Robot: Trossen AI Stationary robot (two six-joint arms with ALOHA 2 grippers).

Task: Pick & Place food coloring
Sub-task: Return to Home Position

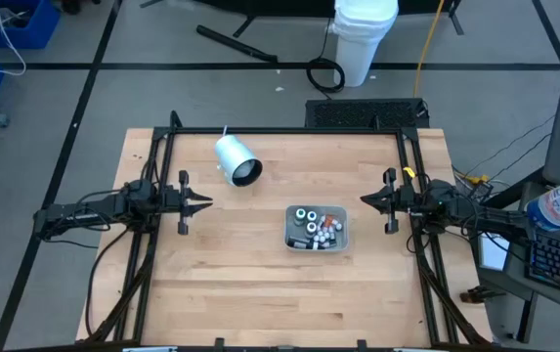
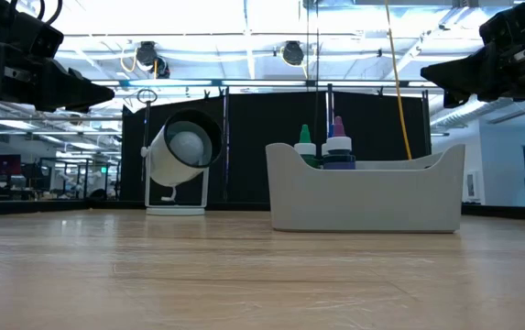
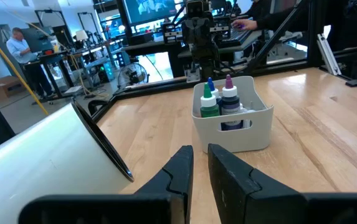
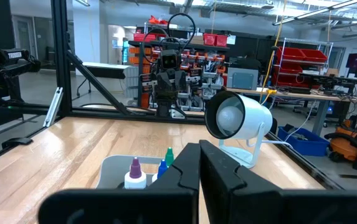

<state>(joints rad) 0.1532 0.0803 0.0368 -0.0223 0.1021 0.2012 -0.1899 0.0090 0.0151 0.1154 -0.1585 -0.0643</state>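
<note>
1. The step in hand read as the retreat to home. Both arms were out at the table's (image 1: 260, 293) sides: left gripper (image 1: 201, 203) by the left rail, right gripper (image 1: 367, 199) by the right rail. In the low view both hung well above the wood.
2. Left gripper: fingers almost together with only a thin slit between them, holding nothing. Right gripper: same, closed down and empty.
3. The food coloring bottles (image 1: 314, 227) sat in the white bin (image 1: 290, 235), right of table centre and nearer the right gripper. A few stood upright with tips above the rim; the rest lay in the bottom. I saw none loose on the table.
4. My take for a clean finish: hold height, pull straight outward, don't dip over the bin, and leave the fingers alone.
5. The white cylinder (image 1: 237, 161) sat tilted on a small stand, open end towards the bin, apart from it and farther back. It was likely the only thing the left arm could clip, and only on a swing rearward.
6. Off the table were a white bucket (image 1: 365, 34) and floor cables. Neither was in the way.
</note>
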